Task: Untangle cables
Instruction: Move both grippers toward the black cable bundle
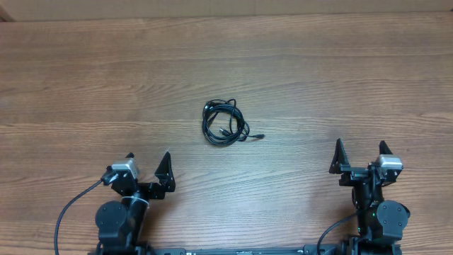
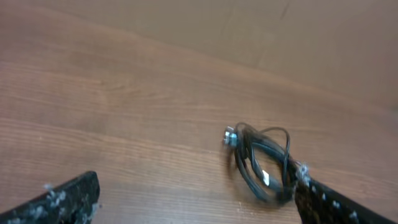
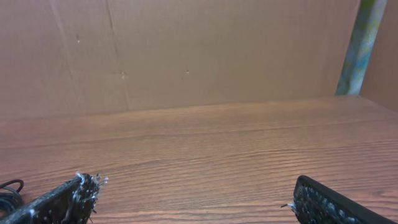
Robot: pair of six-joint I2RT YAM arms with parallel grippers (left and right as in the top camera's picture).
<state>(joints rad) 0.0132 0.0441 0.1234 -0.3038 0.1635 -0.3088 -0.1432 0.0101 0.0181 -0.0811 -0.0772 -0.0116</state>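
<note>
We see a wooden bench (image 1: 318,78) filling the overhead frame, with a cardboard wall (image 3: 186,50) behind it in the right wrist view. At the lower left of the overhead frame the left fingers (image 1: 165,170) stand spread wide and empty. At the lower right the right fingers (image 1: 337,159) are spread too, grasping nothing. The cables (image 1: 225,124) lie in a small black coil near the centre, well apart from both, one plug trailing right.

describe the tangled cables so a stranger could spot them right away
On the brown wood-grain table, look near the middle. A small coil of thin black cables lies there, one plug poking out to the side. It is the only loose thing on the wood.
</note>
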